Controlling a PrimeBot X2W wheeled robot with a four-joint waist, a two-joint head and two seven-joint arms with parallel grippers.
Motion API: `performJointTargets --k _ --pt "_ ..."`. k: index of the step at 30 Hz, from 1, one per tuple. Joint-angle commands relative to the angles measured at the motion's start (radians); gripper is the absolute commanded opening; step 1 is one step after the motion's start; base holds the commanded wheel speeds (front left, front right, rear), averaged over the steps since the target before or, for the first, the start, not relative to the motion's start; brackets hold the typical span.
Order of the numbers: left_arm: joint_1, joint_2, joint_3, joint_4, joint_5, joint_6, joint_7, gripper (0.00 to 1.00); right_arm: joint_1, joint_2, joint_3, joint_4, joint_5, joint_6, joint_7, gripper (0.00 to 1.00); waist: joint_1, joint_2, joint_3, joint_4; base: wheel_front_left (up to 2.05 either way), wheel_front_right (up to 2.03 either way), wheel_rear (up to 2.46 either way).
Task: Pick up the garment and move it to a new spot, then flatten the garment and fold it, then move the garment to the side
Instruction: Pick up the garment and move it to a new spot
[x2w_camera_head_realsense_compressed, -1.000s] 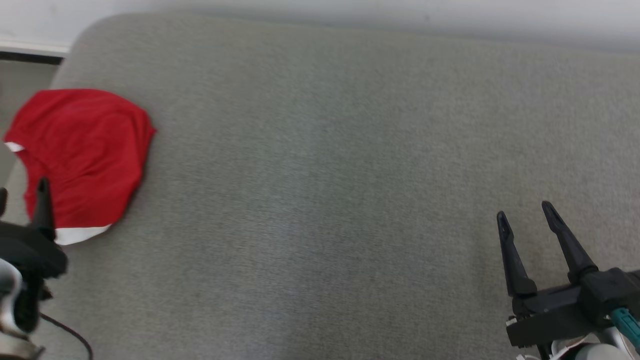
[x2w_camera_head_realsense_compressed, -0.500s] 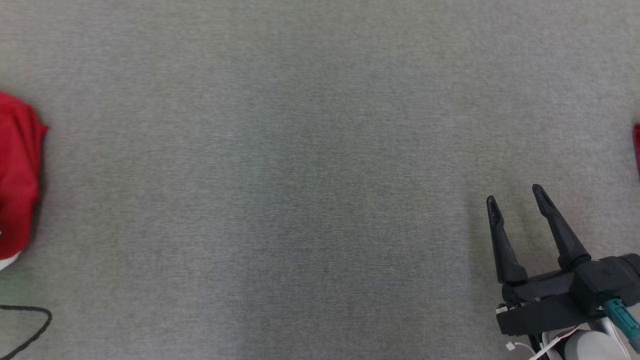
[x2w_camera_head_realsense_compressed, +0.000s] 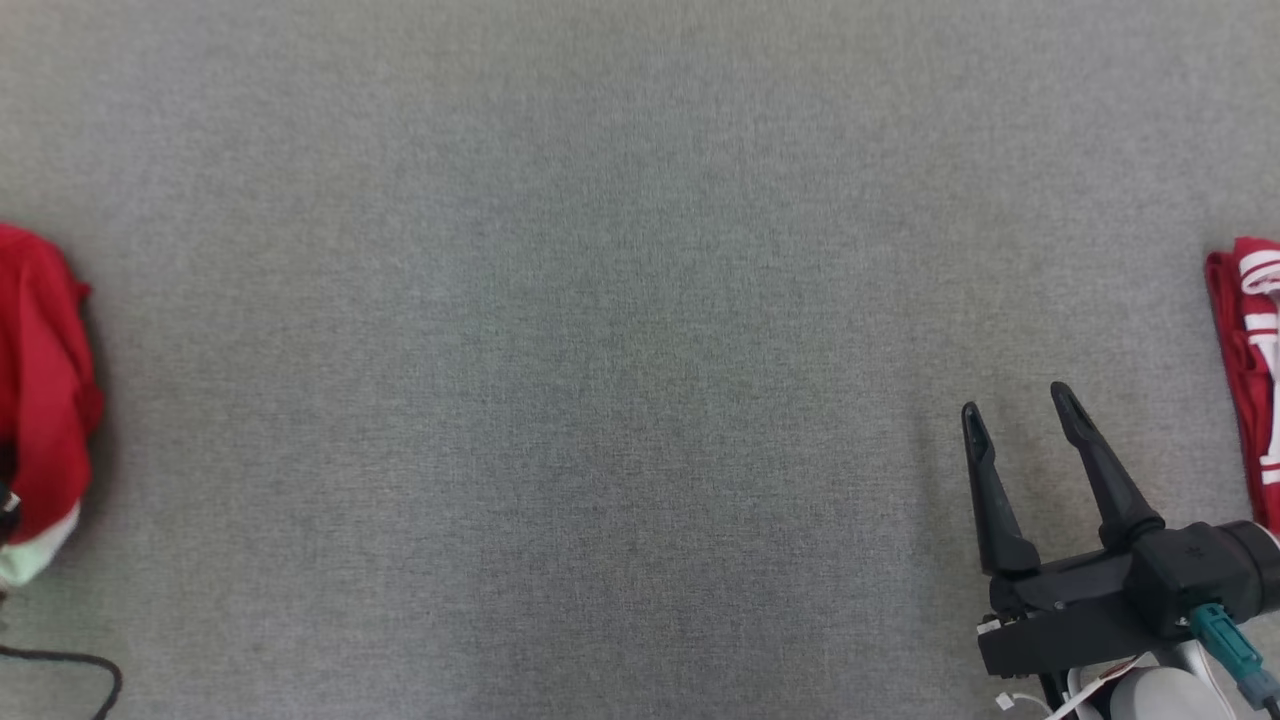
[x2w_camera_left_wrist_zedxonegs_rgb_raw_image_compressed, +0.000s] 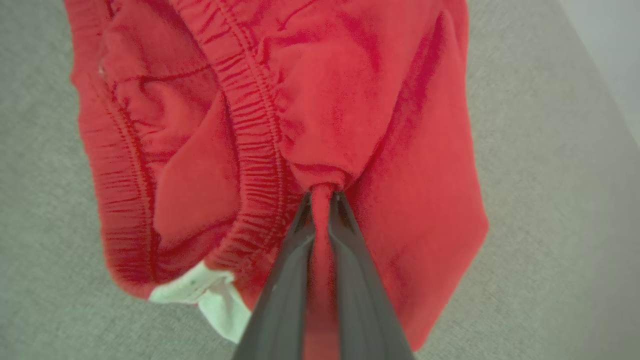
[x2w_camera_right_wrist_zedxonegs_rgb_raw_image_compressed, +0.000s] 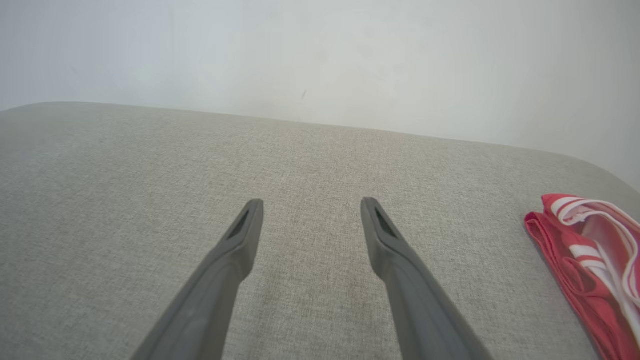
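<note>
Left pincer (x2w_camera_left_wrist_zedxonegs_rgb_raw_image_compressed: 322, 196) grips the garment (x2w_camera_left_wrist_zedxonegs_rgb_raw_image_compressed: 360, 90), partly cut off.

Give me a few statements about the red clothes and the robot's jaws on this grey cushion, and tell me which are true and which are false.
1. The left jaws are shut on a pinch of the red garment. True.
2. The right jaws hold the striped garment. False: they stand open and empty above the grey cushion, and the striped garment lies apart, to their right.
3. The red garment has a gathered elastic band. True.
4. In the head view the red garment lies mid-cushion. False: it sits at that view's left edge.
</note>
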Motion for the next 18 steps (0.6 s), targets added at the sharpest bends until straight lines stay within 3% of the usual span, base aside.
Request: performJointTargets --k 1,10,18 --pt "0.006 0.005 0.013 -0.036 -0.01 -0.015 -0.024 0.0 0.004 0.007 0.003 0.008 0.007 -0.002 -0.008 1.0 0.0 0.0 -0.052 0.011 0.0 0.0 0.0" --pt "-0.051 0.04 -0.055 -0.173 0.034 -0.109 -0.083 0.0 0.031 0.032 0.012 0.059 0.024 -0.002 -0.025 1.0 0.0 0.0 -0.184 0.016 0.0 0.0 0.0" --pt "-0.15 -0.045 -0.183 -0.23 -0.001 -0.224 -0.127 0.0 0.079 0.06 0.02 0.107 0.037 -0.002 -0.037 1.0 0.0 0.0 -0.332 -0.009 0.0 0.0 0.0"
